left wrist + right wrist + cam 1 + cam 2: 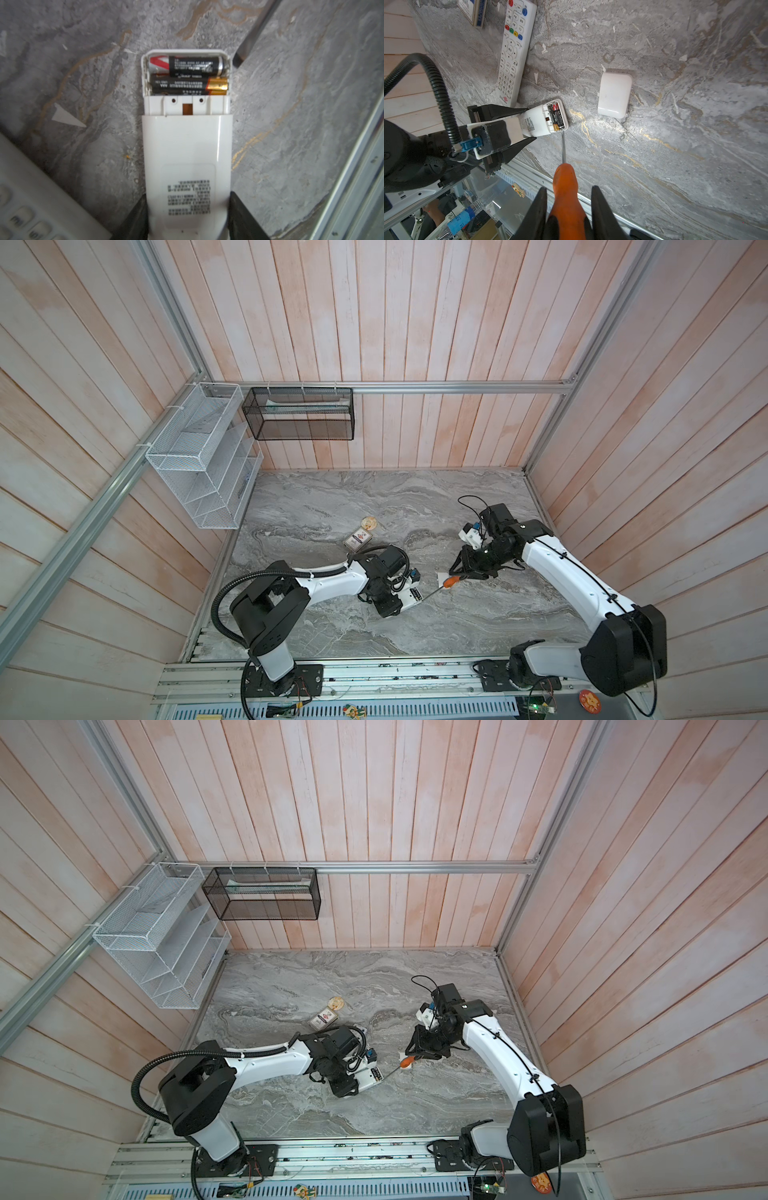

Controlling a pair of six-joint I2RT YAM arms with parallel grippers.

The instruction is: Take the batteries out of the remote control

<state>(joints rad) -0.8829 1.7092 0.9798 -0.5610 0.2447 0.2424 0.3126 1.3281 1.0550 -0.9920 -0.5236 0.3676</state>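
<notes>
The batteries [188, 76] are seated in the open bay of the remote control [187, 145].
It is clamped by the left gripper [188, 207], the screwdriver [565, 178] by the right gripper [569, 193]; these light, slick cells are likely best levered at one end.

The left arm [328, 583] stretches low, left hand [188, 199] pointing steeply down with fingers [137, 218] clamped half-wide (both pressing their load). The right arm [561, 572] arches over, right hand [568, 188] tilted downward, its fingers [537, 212] nearly together, gripping.
</notes>
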